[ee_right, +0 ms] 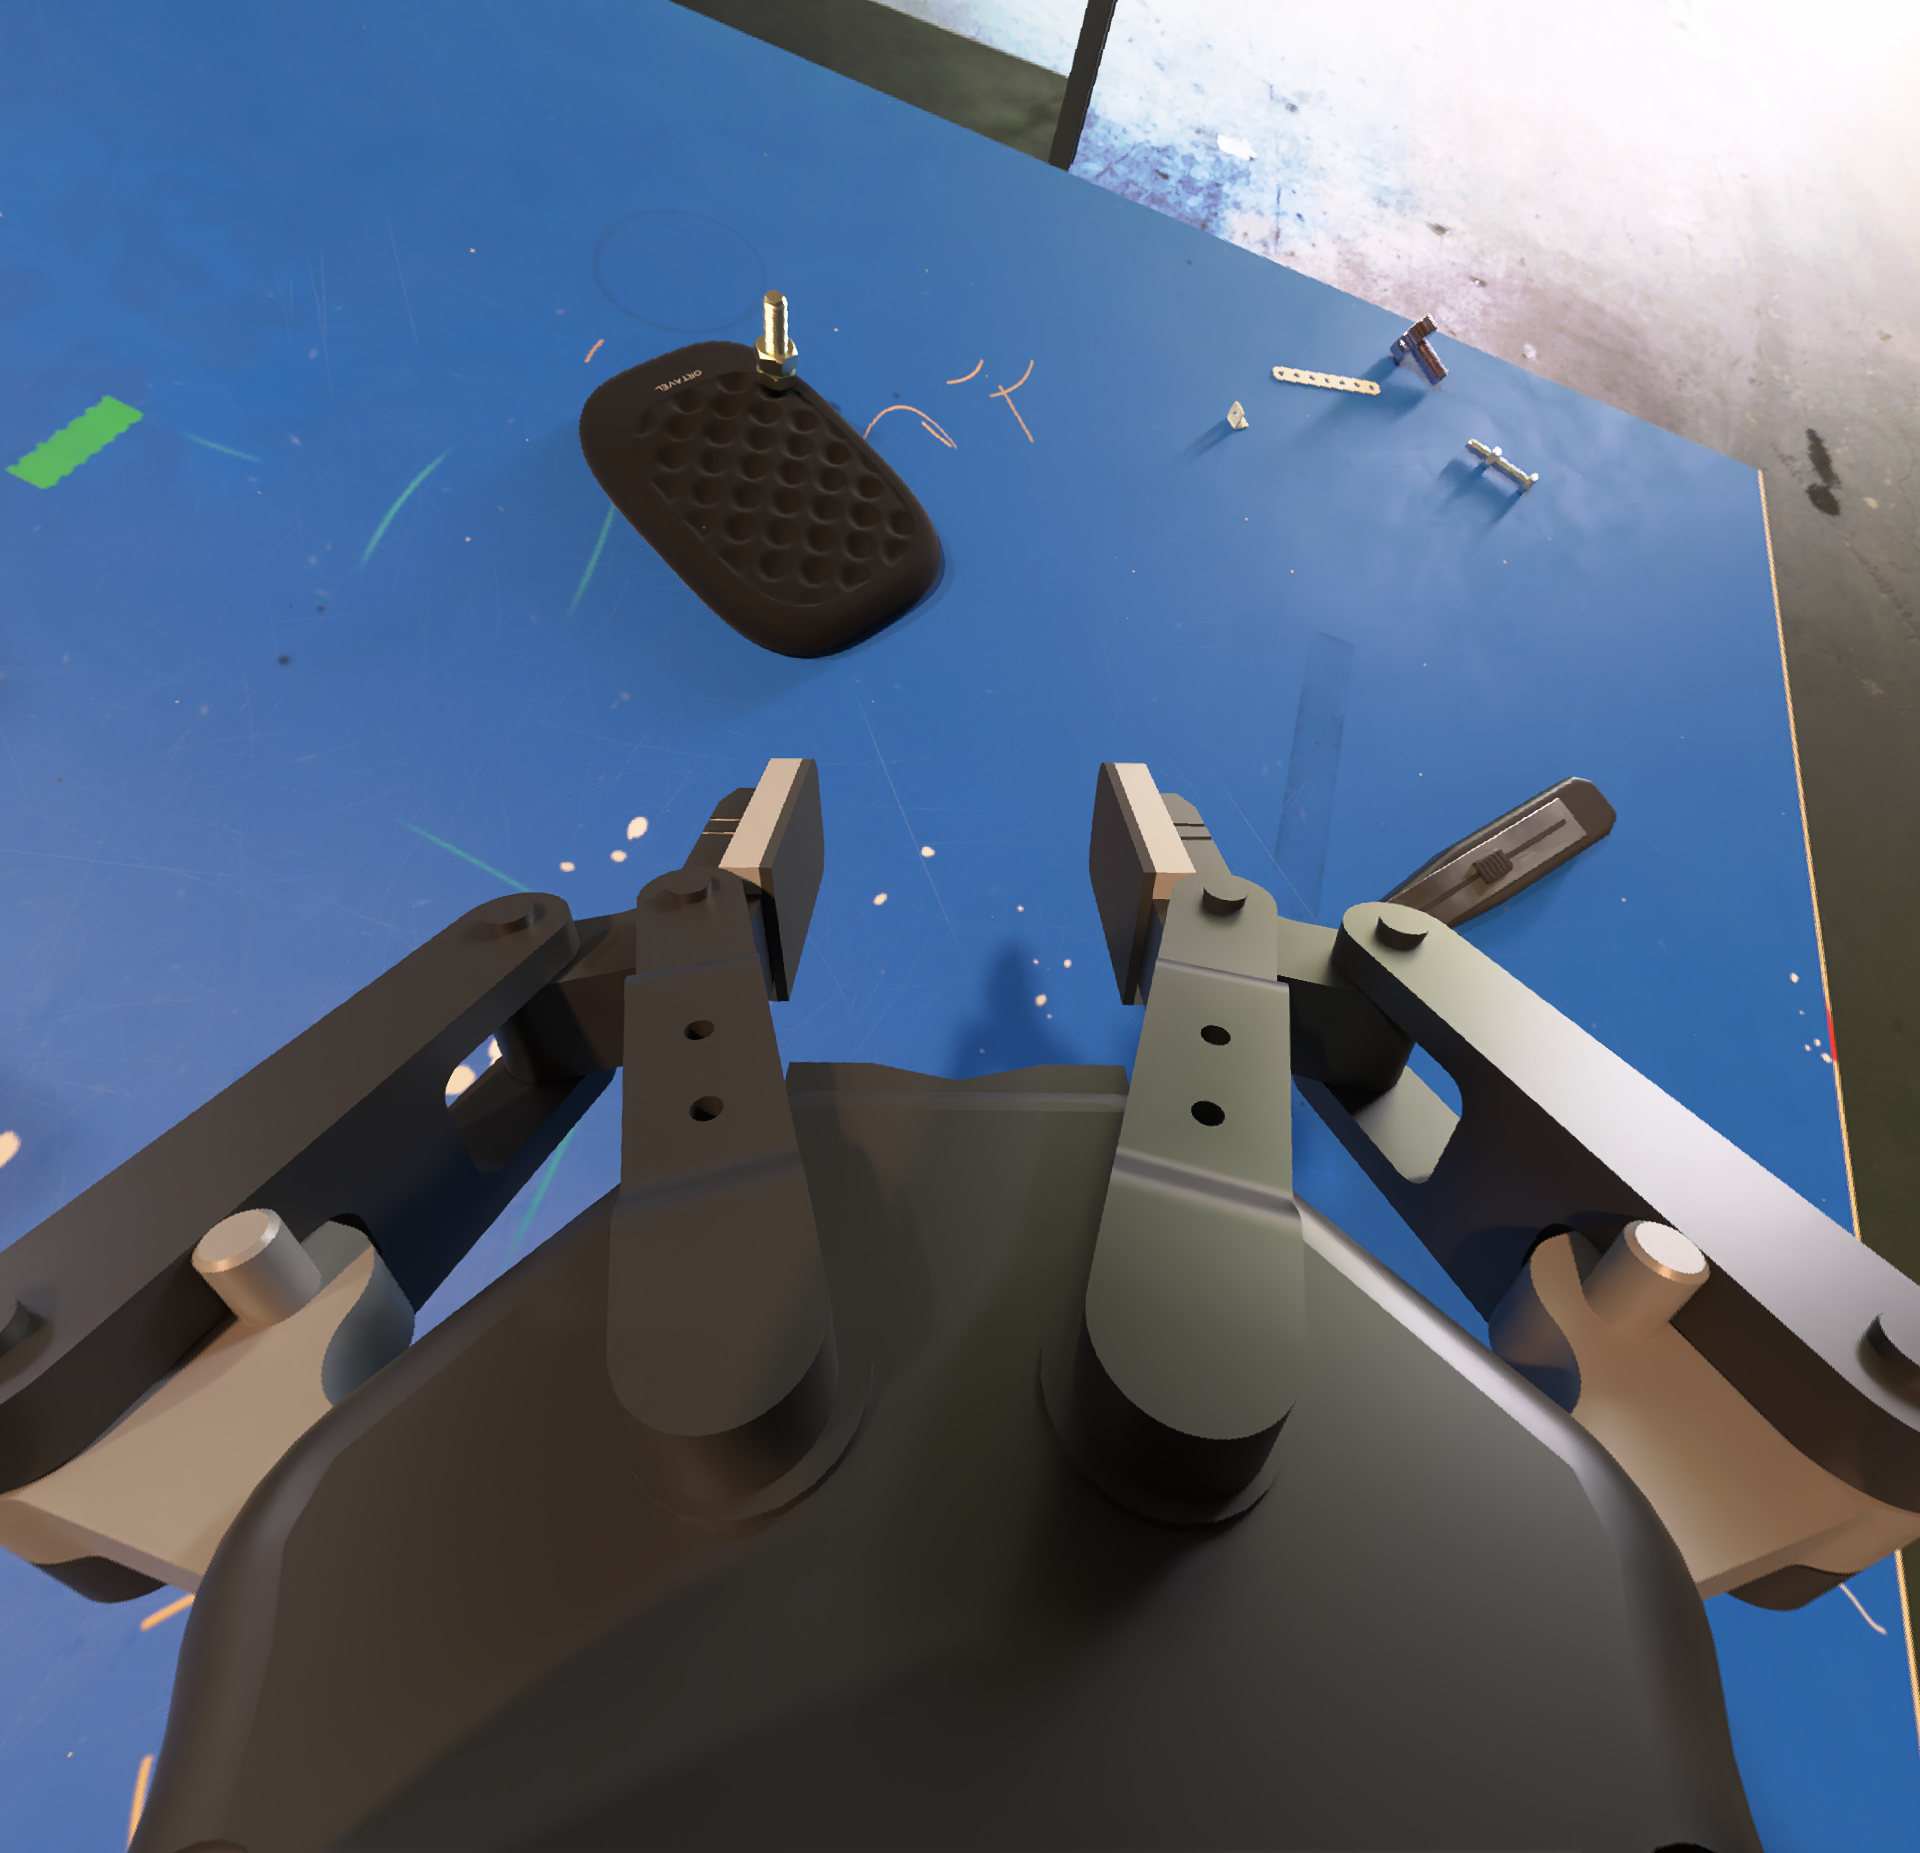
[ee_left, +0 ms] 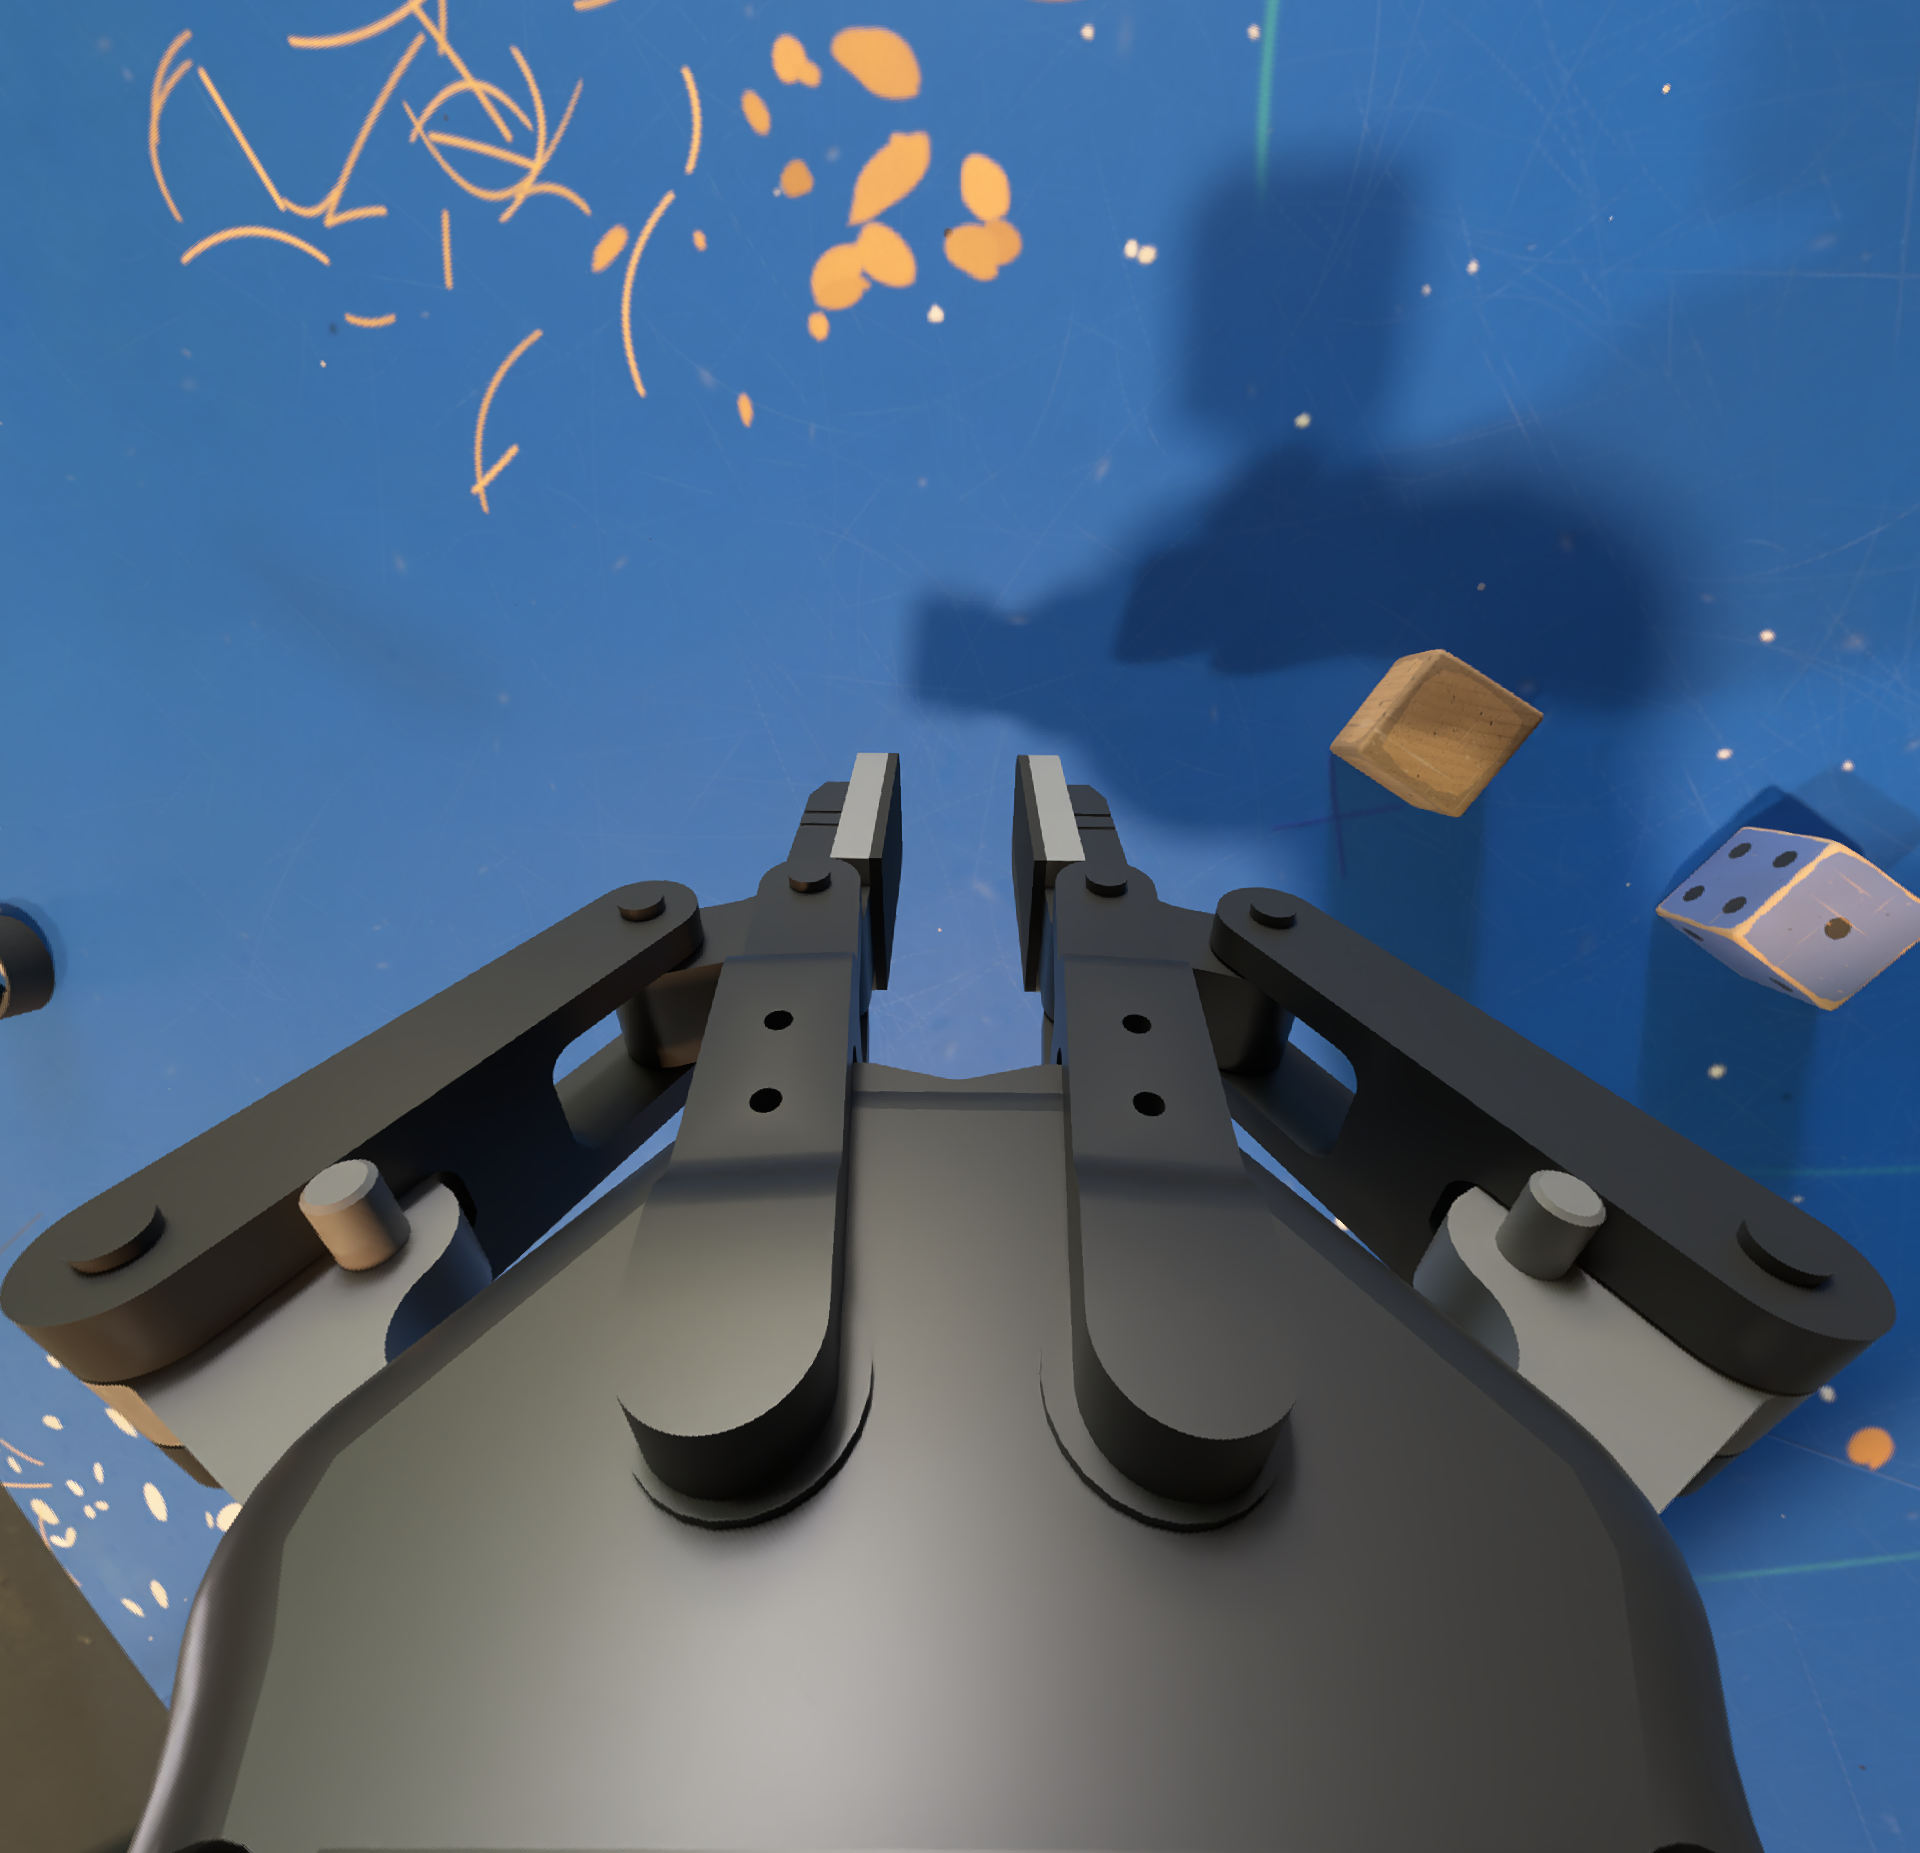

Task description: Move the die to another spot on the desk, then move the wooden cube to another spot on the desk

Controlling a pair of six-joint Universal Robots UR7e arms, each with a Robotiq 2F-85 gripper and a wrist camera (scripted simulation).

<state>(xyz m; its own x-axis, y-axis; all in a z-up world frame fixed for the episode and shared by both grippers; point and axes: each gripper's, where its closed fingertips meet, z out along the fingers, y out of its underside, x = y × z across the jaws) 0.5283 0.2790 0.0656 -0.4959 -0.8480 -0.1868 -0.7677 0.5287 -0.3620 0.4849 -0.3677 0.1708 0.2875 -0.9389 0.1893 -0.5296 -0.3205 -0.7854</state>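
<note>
In the left wrist view, the wooden cube (ee_left: 1436,731) lies on the blue desk (ee_left: 520,660), right of and a little beyond my left fingertips. The white die (ee_left: 1792,915) with dark pips lies further right, near the frame edge, close to the cube but apart from it. My left gripper (ee_left: 956,816) is empty above the desk, its jaws a narrow gap apart, well left of both objects. My right gripper (ee_right: 956,827) is open wide and empty above bare desk. The right wrist view shows neither the cube nor the die.
The right wrist view shows a black dimpled pad (ee_right: 764,499) with a brass bolt (ee_right: 776,333) at its far end. A utility knife (ee_right: 1496,853) lies to the right, small metal parts (ee_right: 1325,382) beyond it, the desk edge (ee_right: 1808,868) further right. A dark object (ee_left: 16,956) shows at the left edge of the left wrist view.
</note>
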